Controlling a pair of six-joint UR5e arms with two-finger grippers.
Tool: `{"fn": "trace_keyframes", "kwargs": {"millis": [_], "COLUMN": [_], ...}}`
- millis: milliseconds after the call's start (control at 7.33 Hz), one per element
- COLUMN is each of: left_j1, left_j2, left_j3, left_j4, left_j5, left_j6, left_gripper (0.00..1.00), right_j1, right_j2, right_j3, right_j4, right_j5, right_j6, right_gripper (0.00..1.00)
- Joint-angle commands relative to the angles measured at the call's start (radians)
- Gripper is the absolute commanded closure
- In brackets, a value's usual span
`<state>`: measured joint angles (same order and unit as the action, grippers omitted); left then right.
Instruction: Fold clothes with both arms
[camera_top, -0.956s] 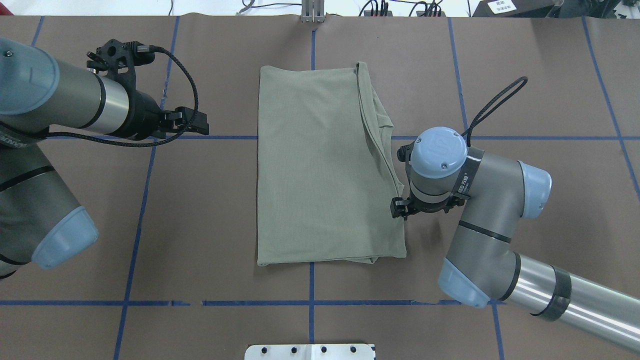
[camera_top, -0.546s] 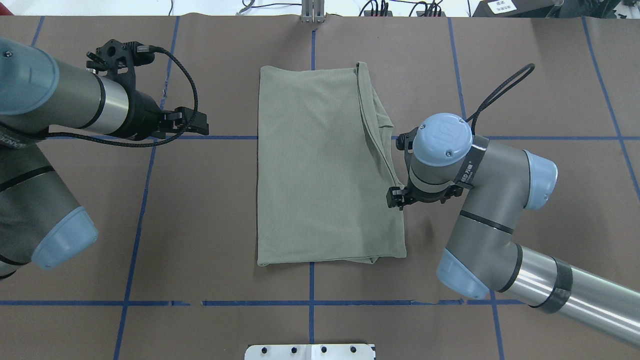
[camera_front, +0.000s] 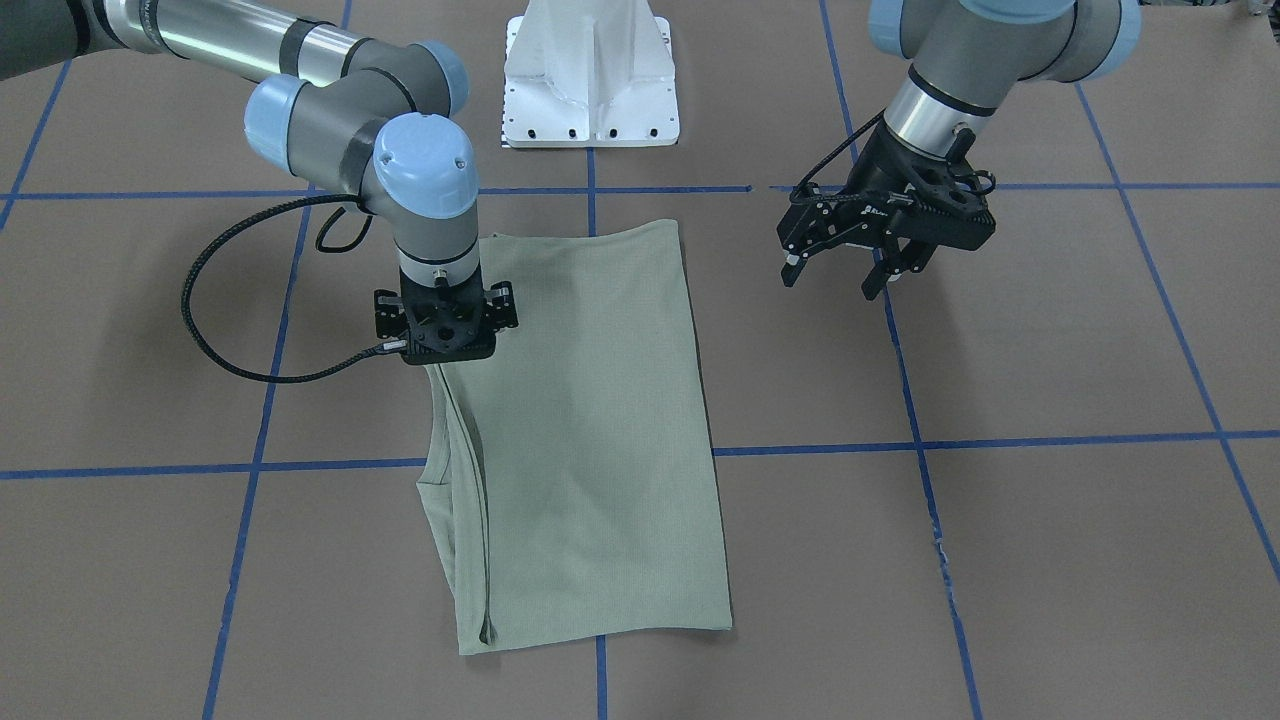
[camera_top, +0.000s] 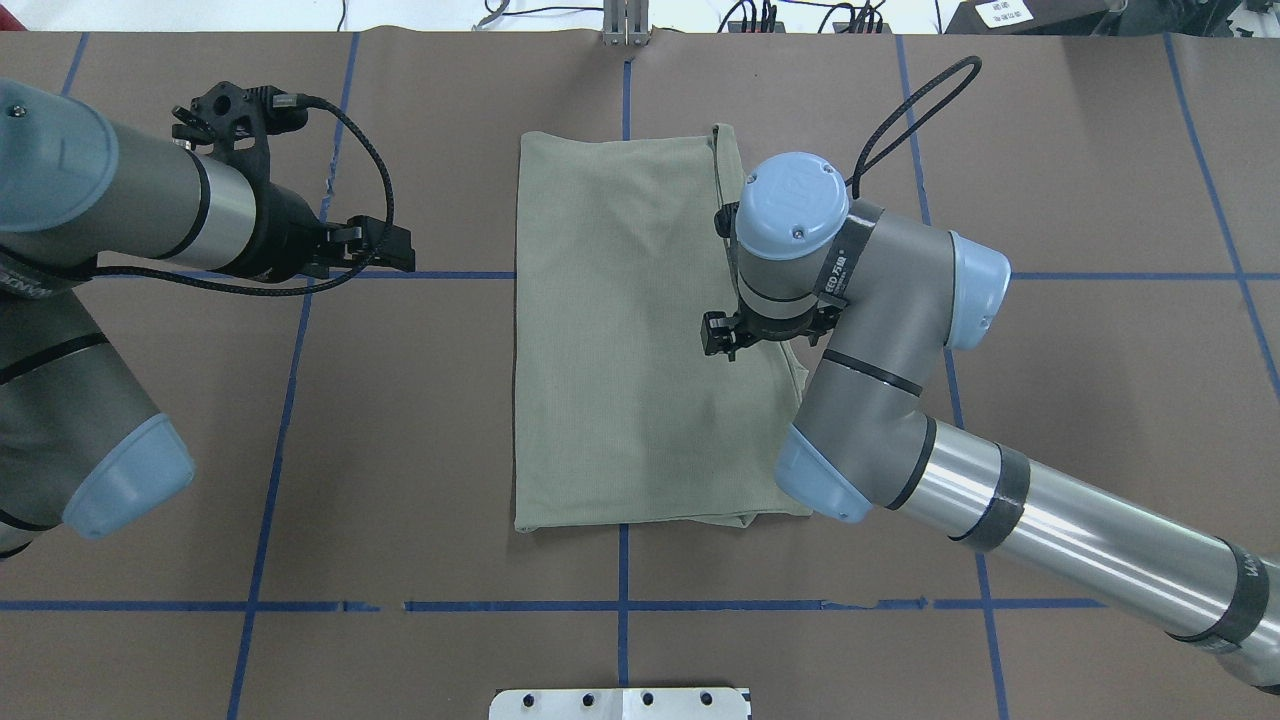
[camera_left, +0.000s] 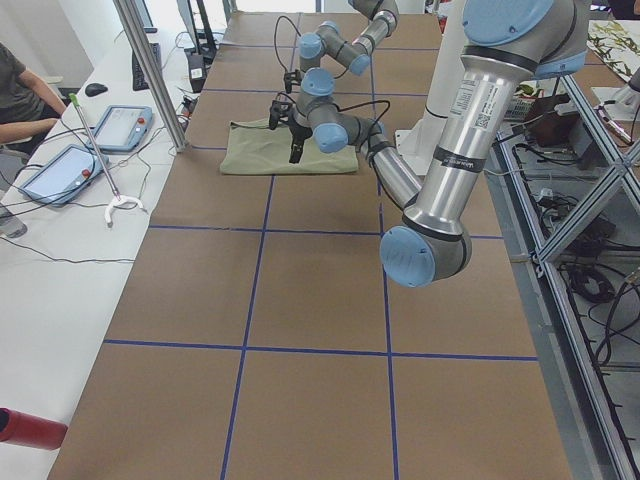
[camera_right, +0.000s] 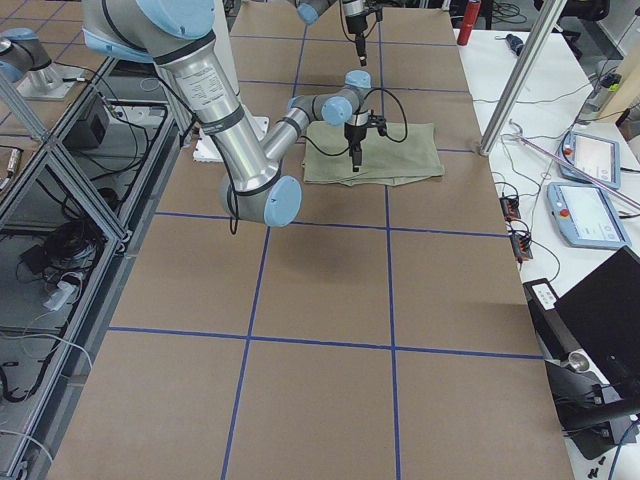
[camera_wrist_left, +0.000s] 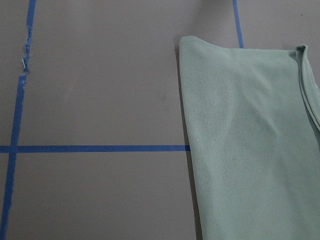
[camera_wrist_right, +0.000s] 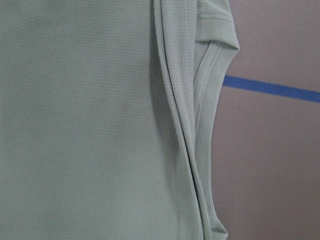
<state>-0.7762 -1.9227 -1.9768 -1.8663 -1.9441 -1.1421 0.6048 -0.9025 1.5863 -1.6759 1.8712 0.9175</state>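
The pale sage-green shirt (camera_top: 620, 330) lies folded into a long rectangle in the middle of the table, with layered edges along its right side (camera_wrist_right: 200, 150). It also shows in the front-facing view (camera_front: 590, 430) and the left wrist view (camera_wrist_left: 250, 140). My right gripper (camera_front: 440, 345) points straight down over the shirt's layered right edge; it is open. My left gripper (camera_front: 830, 283) is open and empty, held above bare table to the shirt's left (camera_top: 400, 248).
The white pedestal base (camera_front: 590, 90) stands at the robot's side of the table. Blue tape lines (camera_top: 300, 400) grid the brown table cover. Tablets (camera_left: 120, 125) and a seated person (camera_left: 20, 90) are at a side bench beyond the far edge.
My right arm has swung from beside the shirt's right edge inward and toward the far side, so the wrist is now over the shirt's layered right edge. The left arm has not moved.
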Motion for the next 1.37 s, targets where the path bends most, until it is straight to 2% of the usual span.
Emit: {"fn": "trace_keyframes", "kwargs": {"millis": [0,137,546,1229], "left_j1": [0.000,0.000,0.000,0.000], "left_j2": [-0.001,-0.007,-0.018,-0.025], "left_j3": [-0.002,-0.007,-0.014,-0.019], "left_j4": [-0.002,-0.002,-0.002,-0.002], "left_j5": [0.010,0.011,0.011,0.011], "left_j6": [-0.001,-0.001,-0.001,-0.001], "left_gripper": [0.00,0.00,0.00,0.00], "right_j1": [0.019,0.035,0.081,0.133], "right_j2": [0.017,0.054,0.105,0.100], "right_j3": [-0.136,-0.214,-0.314,-0.325], "right_j4": [0.159,0.198,0.200,0.202], "right_j5": [-0.026,-0.026,-0.024,0.005], "right_j6": [-0.041,-0.049,-0.091,-0.138], "right_gripper": [0.00,0.00,0.00,0.00]}}
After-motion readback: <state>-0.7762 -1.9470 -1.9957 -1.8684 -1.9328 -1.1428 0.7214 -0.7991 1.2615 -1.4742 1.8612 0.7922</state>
